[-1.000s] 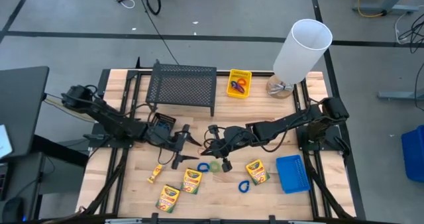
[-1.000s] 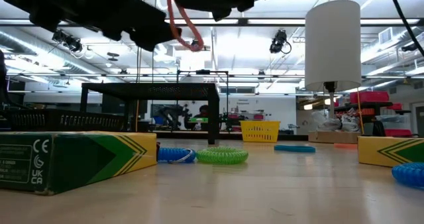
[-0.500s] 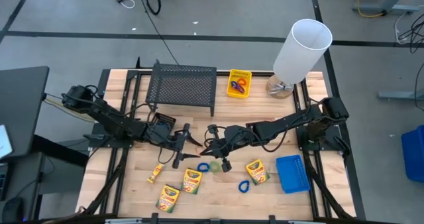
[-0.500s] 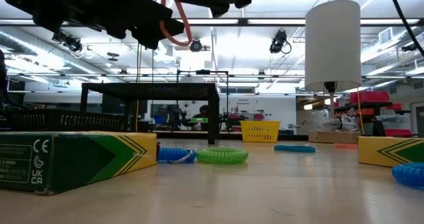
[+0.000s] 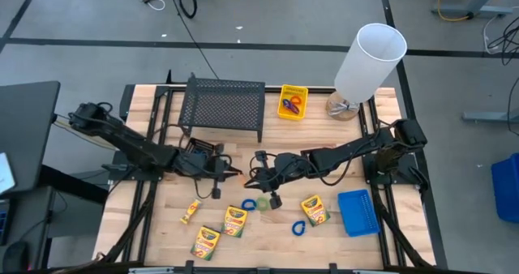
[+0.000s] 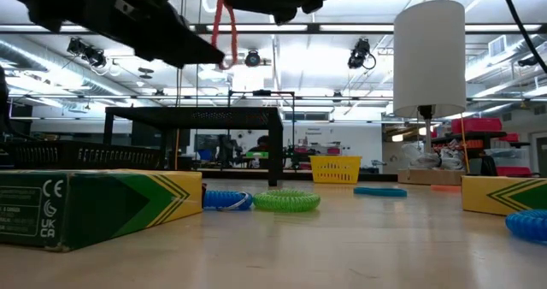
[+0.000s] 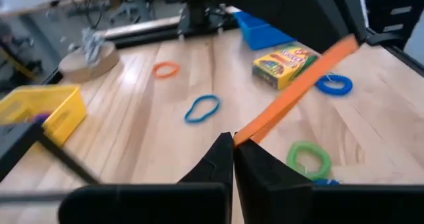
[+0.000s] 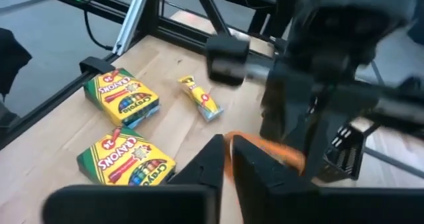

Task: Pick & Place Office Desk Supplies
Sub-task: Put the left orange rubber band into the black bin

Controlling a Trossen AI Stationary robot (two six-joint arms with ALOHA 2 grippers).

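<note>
An orange loop (image 6: 225, 28) hangs in the air over the middle of the table, stretched into a narrow band (image 7: 298, 85) between my two grippers. My left gripper (image 7: 233, 139) comes in from the table's left (image 5: 229, 173) and is shut on one end of the band. My right gripper (image 8: 227, 143) comes in from the right (image 5: 254, 175), with its fingers closed on the other end. Below them a green loop (image 5: 263, 203) and a blue loop (image 5: 248, 203) lie flat on the wood. Three crayon boxes (image 5: 235, 221) (image 5: 206, 241) (image 5: 314, 211) also lie there. My left gripper pinches the near end of the orange loop (image 7: 244, 134) between its two fingertips, coming about level from the table's left. The band runs straight away from the fingers, clear of the table. My right gripper has the loop's other end (image 8: 240, 143) between its two fingers, coming from the table's right and slanting a little downward. The left arm stands close behind that spot.
A black wire-mesh rack (image 5: 223, 108), a yellow bin (image 5: 293, 101) with loops in it and a tall white cylinder (image 5: 369, 59) stand along the far edge. A blue bin (image 5: 357, 211), another blue loop (image 5: 298, 227) and a small yellow pack (image 5: 190, 212) lie toward the near edge.
My left gripper has shut on the orange loop and tipped its fingers upward. The loop hung from my right gripper as a bent, open curve. It is now drawn into a straight narrow band between the two grippers.
</note>
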